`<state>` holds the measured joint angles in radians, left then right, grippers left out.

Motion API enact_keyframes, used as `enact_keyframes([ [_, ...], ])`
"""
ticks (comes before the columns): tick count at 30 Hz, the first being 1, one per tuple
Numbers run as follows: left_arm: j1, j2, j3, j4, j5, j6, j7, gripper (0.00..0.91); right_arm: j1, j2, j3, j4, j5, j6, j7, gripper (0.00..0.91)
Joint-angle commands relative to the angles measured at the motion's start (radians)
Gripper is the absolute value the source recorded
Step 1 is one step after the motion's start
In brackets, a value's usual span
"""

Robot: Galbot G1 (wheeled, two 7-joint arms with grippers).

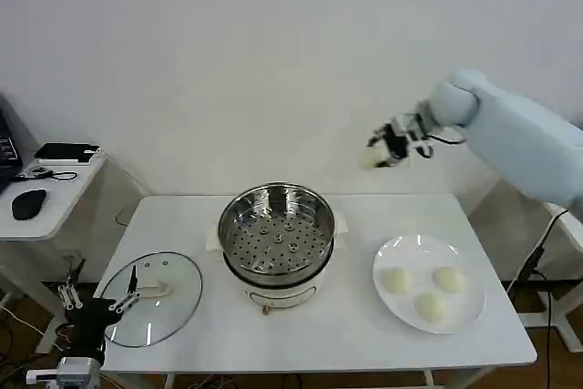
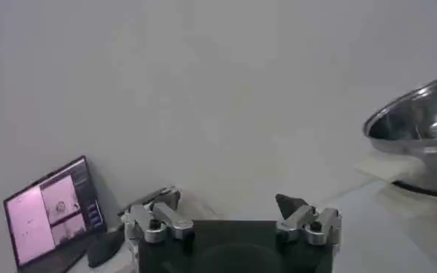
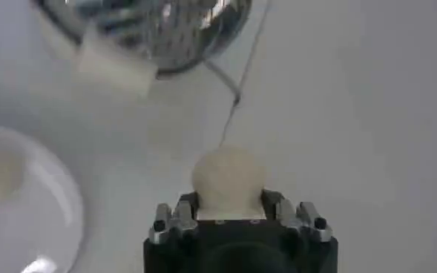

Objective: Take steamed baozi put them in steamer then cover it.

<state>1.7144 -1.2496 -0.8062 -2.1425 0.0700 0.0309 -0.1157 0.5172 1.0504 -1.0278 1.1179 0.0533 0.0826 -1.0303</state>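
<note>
High above the table's far right corner, the right pincer grips one steamed baozi.
On the table the steamer stands uncovered, its perforated tray bare; three baozi lie on the white plate to its right, and the cover lies flat to its left. High above the table, near that cover, the left pincer hangs spread, holding nothing, partly cut off by the view's edge.
</note>
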Motion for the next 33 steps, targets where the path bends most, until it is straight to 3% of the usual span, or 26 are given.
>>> enact_keyframes([
  [1,-0.001,0.001,-0.002,0.001,0.000,0.001,-0.001,0.907,0.076,0.180,-0.099,0.028,0.059,0.022,-0.003,0.584],
  [4,-0.001,-0.001,-0.007,-0.002,0.001,0.001,-0.001,0.907,0.057,0.214,-0.131,0.036,0.038,0.060,-0.010,0.584],
  [8,0.004,-0.003,-0.011,-0.003,0.001,-0.001,-0.002,0.907,0.021,0.258,-0.151,0.011,-0.065,0.139,-0.008,0.584],
  [16,0.006,-0.013,-0.014,-0.002,0.002,-0.005,-0.003,0.907,-0.073,0.327,-0.143,-0.155,-0.233,0.305,0.035,0.584],
  [33,0.007,-0.017,-0.016,-0.002,0.006,-0.011,-0.005,0.907,-0.179,0.411,-0.081,-0.329,-0.387,0.436,0.114,0.584],
])
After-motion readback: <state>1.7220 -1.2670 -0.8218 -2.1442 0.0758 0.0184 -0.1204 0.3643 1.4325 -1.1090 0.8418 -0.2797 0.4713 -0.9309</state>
